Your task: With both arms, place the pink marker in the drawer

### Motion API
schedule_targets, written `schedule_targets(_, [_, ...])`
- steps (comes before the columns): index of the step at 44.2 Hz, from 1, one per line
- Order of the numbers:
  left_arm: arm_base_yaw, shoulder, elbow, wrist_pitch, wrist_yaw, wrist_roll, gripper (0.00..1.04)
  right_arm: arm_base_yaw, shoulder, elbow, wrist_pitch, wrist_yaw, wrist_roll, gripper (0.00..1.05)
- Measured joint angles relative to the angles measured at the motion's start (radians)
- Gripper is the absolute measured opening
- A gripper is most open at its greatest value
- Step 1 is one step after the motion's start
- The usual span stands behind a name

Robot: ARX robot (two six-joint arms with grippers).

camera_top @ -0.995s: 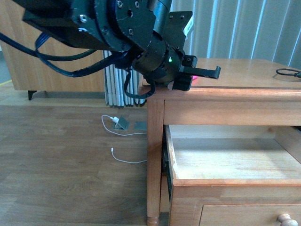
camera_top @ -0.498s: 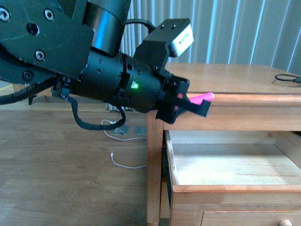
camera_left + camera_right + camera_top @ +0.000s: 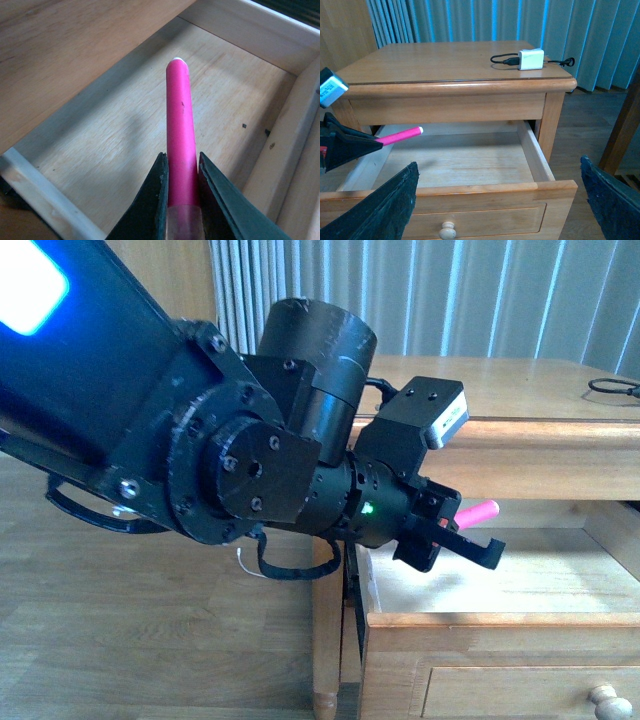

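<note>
The pink marker [image 3: 478,511] sticks out of my left gripper [image 3: 462,540], which is shut on it and hangs over the open drawer [image 3: 500,619], just under the nightstand's top. In the left wrist view the marker [image 3: 179,135] runs straight out between the two black fingers [image 3: 155,205], with the drawer's light wood floor [image 3: 110,145] below it. From the right wrist view the marker [image 3: 400,135] shows above the drawer's left side. My right gripper [image 3: 500,200] stands wide open in front of the drawer front [image 3: 470,215], holding nothing.
The drawer's round pale knob [image 3: 448,229] is low on its front. A white charger [image 3: 530,59] with a black cable [image 3: 610,390] lies on the nightstand top [image 3: 445,60]. Curtains hang behind. Wooden floor lies to the left, with a white cable [image 3: 243,565].
My left arm has come down from the nightstand's top edge with the marker and swung right, so the marker now hangs over the open drawer instead of level with the tabletop.
</note>
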Motion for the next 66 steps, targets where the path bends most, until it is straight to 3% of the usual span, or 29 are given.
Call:
schedule_targets(17, [-0.027, 0.075, 0.071, 0.002, -0.010, -0.061, 0.16, 0.000, 0.000, 0.000, 0.000, 0.000, 0.000, 0.96])
schedule_targets(28, [-0.026, 0.042, 0.018, 0.037, -0.062, -0.078, 0.66, 0.000, 0.000, 0.000, 0.000, 0.000, 0.000, 0.96])
schedule_targets(30, [-0.024, 0.029, 0.001, 0.037, -0.071, -0.077, 0.71, 0.000, 0.000, 0.000, 0.000, 0.000, 0.000, 0.96])
schedule_targets(36, [-0.004, -0.091, -0.093, 0.019, -0.187, -0.088, 1.00, 0.000, 0.000, 0.000, 0.000, 0.000, 0.000, 0.96])
schedule_targets(42, [0.012, -0.191, -0.180, 0.050, -0.224, -0.095, 0.98, 0.000, 0.000, 0.000, 0.000, 0.000, 0.000, 0.96])
schedule_targets(66, [0.129, -0.824, -0.664, 0.084, -0.608, -0.162, 0.99, 0.000, 0.000, 0.000, 0.000, 0.000, 0.000, 0.96])
